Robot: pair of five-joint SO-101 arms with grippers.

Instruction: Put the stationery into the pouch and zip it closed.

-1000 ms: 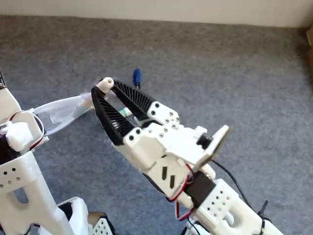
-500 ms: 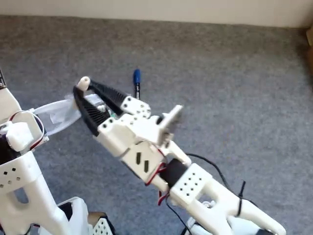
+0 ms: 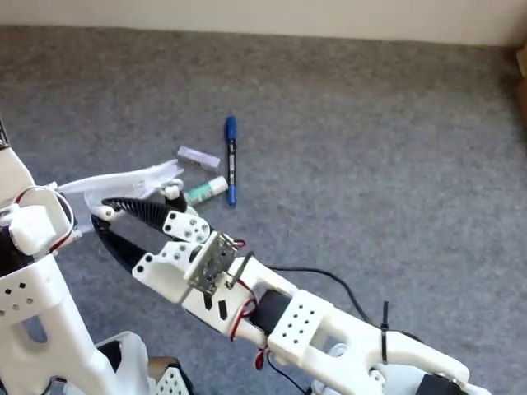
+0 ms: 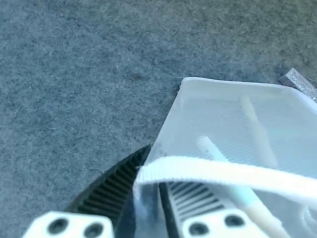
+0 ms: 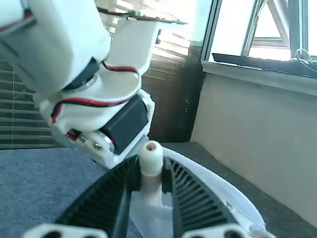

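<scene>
Left gripper: you have it clamped on the pouch edge, at frame left.
Right gripper: yours pinches a small white stick, just over the pouch.
Carpet: blue pen, green tube and grey block lie centre-left, beside the pouch.
Inside pouch: you see a teal-white stick through the mesh.
</scene>
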